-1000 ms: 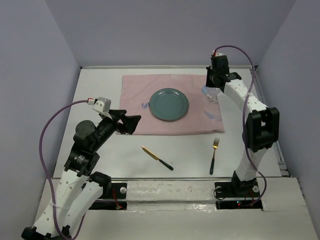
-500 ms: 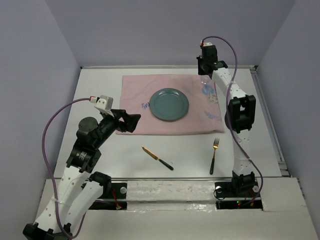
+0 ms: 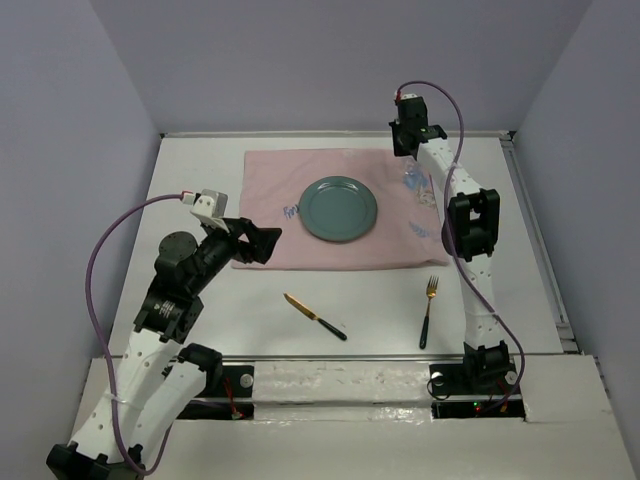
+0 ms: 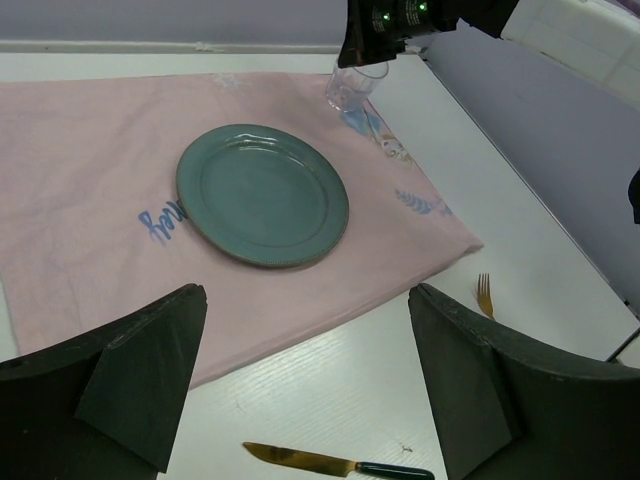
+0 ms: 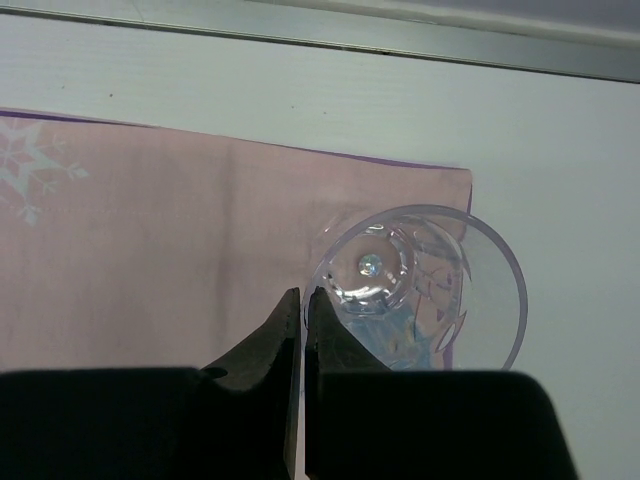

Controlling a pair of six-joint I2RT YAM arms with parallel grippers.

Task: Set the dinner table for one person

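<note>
Toward the near edge of the desk, the knife and the fork are seen where they lay a second ago. Toward the left edge, the left hand is held spread over the near left corner of the placemat, barely shifted. The plate is unmoved mid-placemat. By the far edge, the right arm has been stretched straighter. The right hand is pinched on the rim of the glass, which stands on the placemat's far right corner.
</note>
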